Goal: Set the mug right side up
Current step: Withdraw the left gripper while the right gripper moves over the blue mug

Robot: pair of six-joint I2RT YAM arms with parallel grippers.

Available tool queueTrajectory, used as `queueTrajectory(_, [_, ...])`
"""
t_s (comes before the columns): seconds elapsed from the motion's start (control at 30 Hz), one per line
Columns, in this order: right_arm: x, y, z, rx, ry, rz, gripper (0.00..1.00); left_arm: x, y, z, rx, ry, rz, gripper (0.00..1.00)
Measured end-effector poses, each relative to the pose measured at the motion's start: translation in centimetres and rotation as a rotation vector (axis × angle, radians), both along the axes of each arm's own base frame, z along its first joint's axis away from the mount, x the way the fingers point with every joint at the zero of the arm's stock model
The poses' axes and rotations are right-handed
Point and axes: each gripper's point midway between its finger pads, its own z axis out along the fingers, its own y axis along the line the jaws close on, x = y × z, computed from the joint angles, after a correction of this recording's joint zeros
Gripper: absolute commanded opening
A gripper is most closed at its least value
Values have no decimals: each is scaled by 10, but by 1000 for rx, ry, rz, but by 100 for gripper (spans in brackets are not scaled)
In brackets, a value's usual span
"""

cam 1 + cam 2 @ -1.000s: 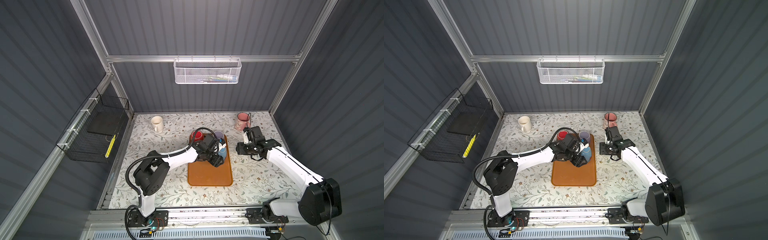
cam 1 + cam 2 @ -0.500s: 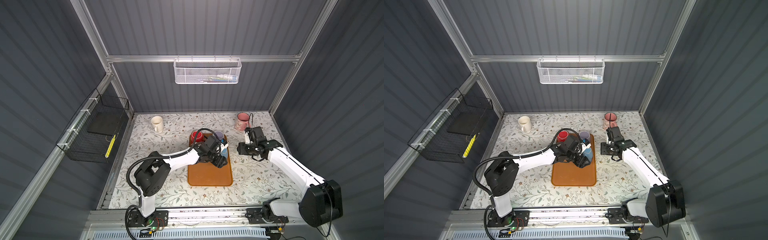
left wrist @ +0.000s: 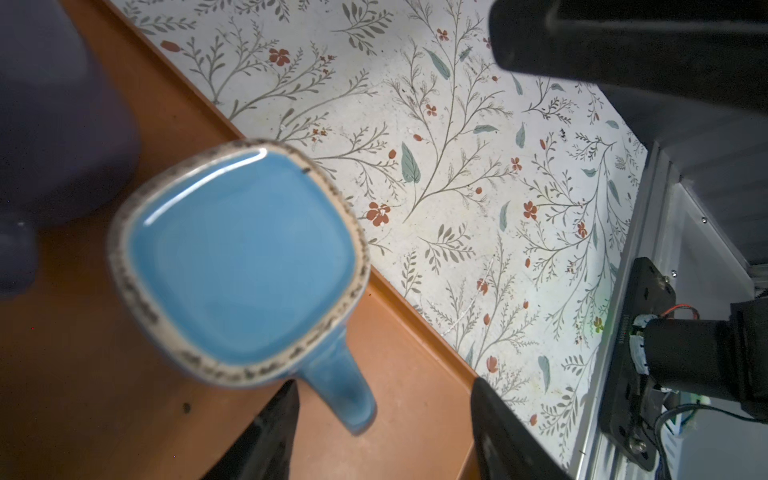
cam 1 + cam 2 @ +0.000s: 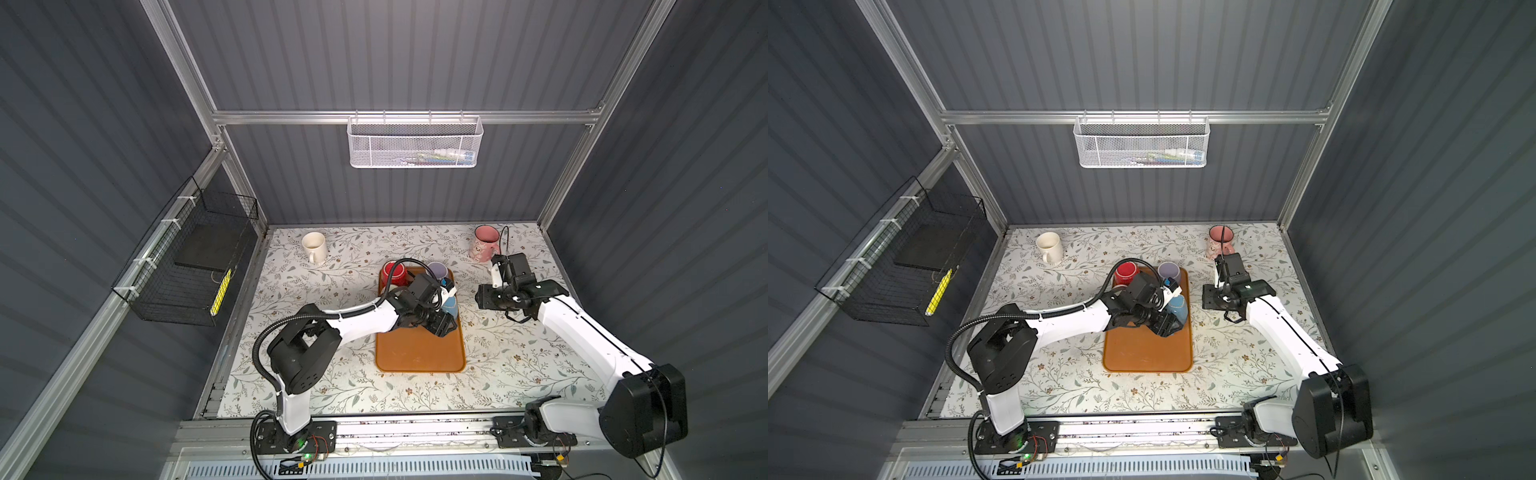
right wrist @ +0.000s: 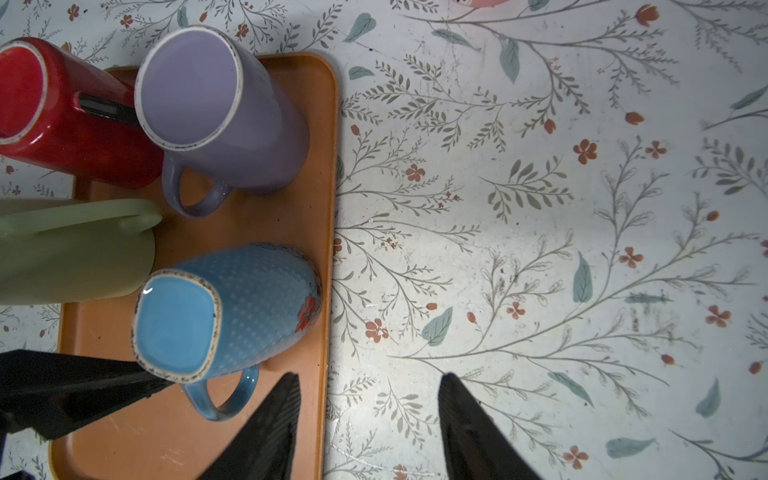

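Your left gripper (image 3: 384,386) sits low over the orange tray (image 3: 83,395) with its jaws apart and nothing between the pads. The blue mug (image 3: 241,257) stands just ahead of it. The mug's handle (image 3: 345,395) points back into the gap between the two fingers (image 3: 270,436), closer to one of them, and no contact shows. In both top views the gripper (image 4: 440,324) lies over the tray's side nearer the right arm, and the mug (image 4: 451,305) is just beyond it. The mug stands on the tray close to the long edge that faces the right arm, in the tray's far half. A purple mug (image 5: 232,124) stands at the far corner of that same edge, with a red mug (image 5: 62,124) and a pale green mug (image 5: 70,249) on the tray's other side. The blue mug's upward end is squarish with rounded corners. It is a flat-looking glossy light-blue face ringed by a speckled unglazed band, which looks like the base, so the mug reads as upside down. Its wall (image 5: 266,299) is dimpled, carries a red flower and swells toward the tray. Your right gripper (image 5: 368,380) is also parted and empty. It hangs over the floral table just outside that tray edge, with one finger (image 5: 274,415) overlapping the tray's rim.
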Motion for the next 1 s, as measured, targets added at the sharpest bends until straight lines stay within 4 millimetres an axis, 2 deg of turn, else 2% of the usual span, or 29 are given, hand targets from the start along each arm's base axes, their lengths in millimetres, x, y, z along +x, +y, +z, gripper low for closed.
queueTrajectory(0.1, [-2, 3, -3, 11, 13, 8, 55, 12, 14, 16, -16, -27, 43, 67])
queueTrajectory(0.27, [-4, 9, -6, 21, 27, 5, 54, 46, 47, 61, -78, -103, 137, 66])
queueTrajectory(0.37, [-12, 26, -10, 20, 39, 16, 54, 60, 65, 78, -102, -143, 161, 64])
queueTrajectory(0.5, [-35, 57, -25, 25, 76, 57, 55, 67, 81, 74, -61, -170, 151, 58])
queueTrajectory(0.67, [-53, 74, -41, 37, 109, 46, 55, 71, 103, 63, 52, -214, 185, 56])
queueTrajectory(1.0, [-51, 93, -46, 52, 76, 73, 58, 87, 163, 86, 197, -409, 422, 56])
